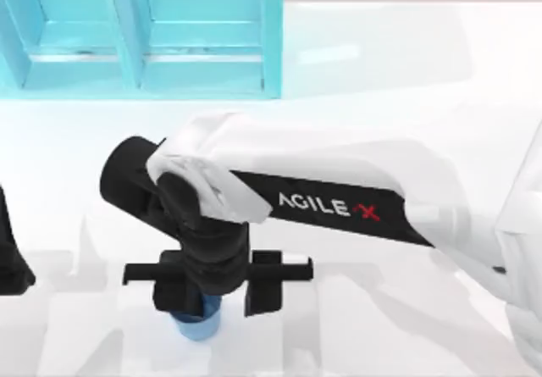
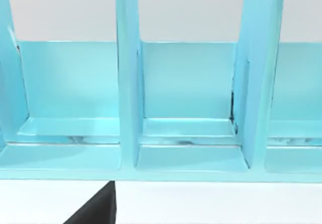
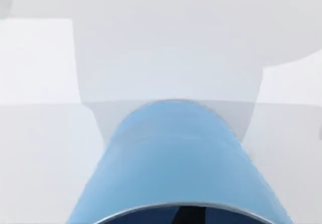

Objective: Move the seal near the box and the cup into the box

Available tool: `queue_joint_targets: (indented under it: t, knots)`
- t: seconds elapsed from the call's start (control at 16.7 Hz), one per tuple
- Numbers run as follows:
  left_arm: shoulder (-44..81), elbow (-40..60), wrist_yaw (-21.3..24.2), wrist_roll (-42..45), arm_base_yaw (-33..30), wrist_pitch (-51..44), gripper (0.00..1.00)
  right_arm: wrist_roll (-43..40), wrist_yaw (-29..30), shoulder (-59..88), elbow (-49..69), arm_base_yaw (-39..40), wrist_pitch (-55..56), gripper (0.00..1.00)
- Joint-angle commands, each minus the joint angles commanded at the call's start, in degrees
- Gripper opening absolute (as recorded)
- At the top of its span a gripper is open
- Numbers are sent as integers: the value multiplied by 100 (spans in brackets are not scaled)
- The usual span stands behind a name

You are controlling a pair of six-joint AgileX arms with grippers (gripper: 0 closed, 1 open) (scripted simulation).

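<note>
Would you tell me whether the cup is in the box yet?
Not yet. The cup sits at the table's near edge under the right gripper, far from the box.

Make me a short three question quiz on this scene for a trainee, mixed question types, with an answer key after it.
1. True or false: the cup already sits inside the box.
2. Multiple choice: which arm reaches over the cup? A) left arm B) right arm C) both arms
3. Fill in: in the top view, the right gripper hangs over the cup near the ____ edge of the picture.

Key
1. False. The cup is on the table, well apart from the box at the top left.
2. B. The right arm stretches across from the right; the left arm is parked at the left edge.
3. Bottom.
</note>
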Motion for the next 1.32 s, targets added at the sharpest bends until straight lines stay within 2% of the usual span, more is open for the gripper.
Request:
queue_joint_targets:
  t: [0.24,0.3,0.9,1.32]
  knots:
    - [0,0,0,0,0,0,100,0,0,0,0,0,0,2]
    - [0,0,0,0,0,0,100,0,0,0,0,0,0,0]
    - [0,0,0,0,0,0,100,-34,3,-100,-51,-53,-41,0]
    - [0,0,0,0,0,0,100,-617,-11,-1779,-903,-623,-769,0]
